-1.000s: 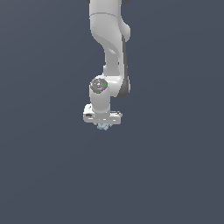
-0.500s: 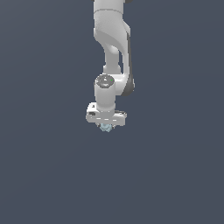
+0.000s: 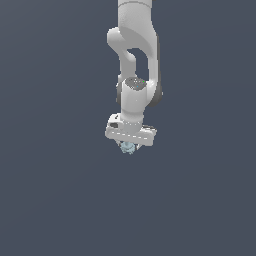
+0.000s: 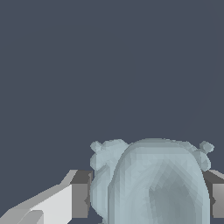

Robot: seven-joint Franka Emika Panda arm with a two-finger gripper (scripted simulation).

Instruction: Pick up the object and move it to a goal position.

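One pale blue-grey bumpy lump (image 3: 128,147) is being pinched between the two fingers (image 4: 81,194) of the hand (image 3: 129,145), just below the middle of the exterior view. In the wrist view the lump (image 4: 153,183) is filling the gap between the grey pads, touching both, so it is being kept from slipping. No worktop edge or goal marker is being shown, so the carry is judged to be under way.

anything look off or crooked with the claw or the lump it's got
Nothing stands out. The claw is shut on the pale bumpy lump, which sits between both fingers in the wrist view. No damage shows, and nothing else is in view.
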